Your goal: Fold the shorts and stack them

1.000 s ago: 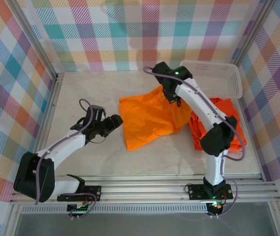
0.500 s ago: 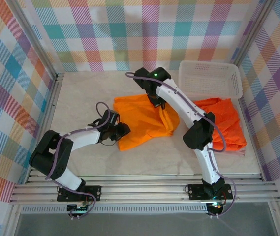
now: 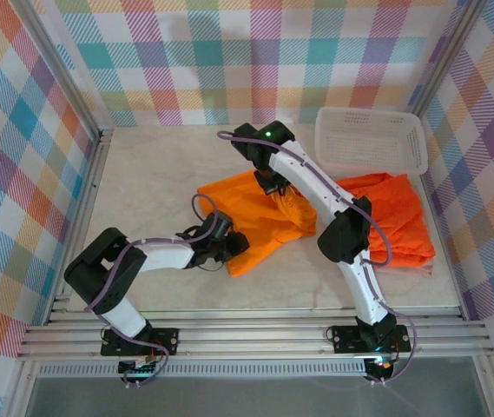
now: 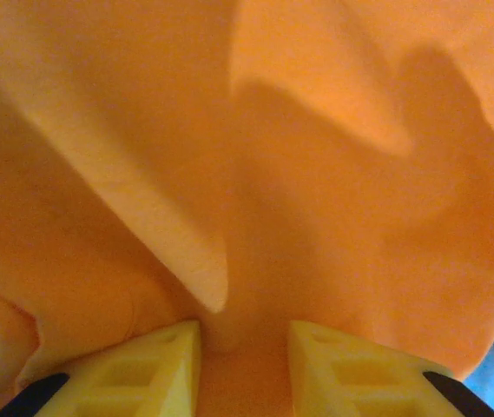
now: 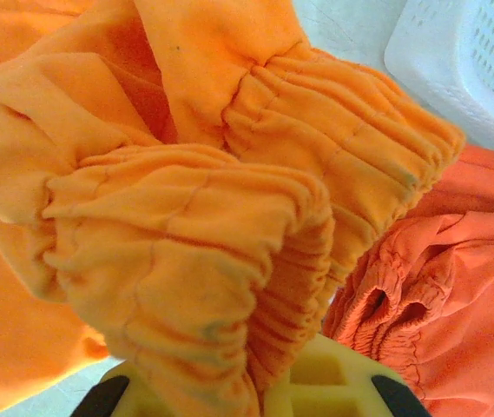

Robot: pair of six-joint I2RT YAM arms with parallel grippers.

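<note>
mid-table, the orange shorts (image 3: 255, 221) are being held at two ends. the left gripper (image 3: 233, 248), standing wide and clear of the cloth a second ago, is now pinching the near hem narrowly between its yellow fingers (image 4: 164, 369). the right gripper (image 3: 273, 184) is still clamping the gathered waistband (image 5: 229, 226), having drawn it leftward from the other shorts (image 3: 398, 221) beside the white basket (image 3: 372, 143). with both ends secured, spreading for the fold looks ready to begin.

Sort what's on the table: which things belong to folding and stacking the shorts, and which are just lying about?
Job in hand:
- orange shorts, mid-table
- heap of redder shorts, right side

Lying about:
- white basket, back right corner
</note>
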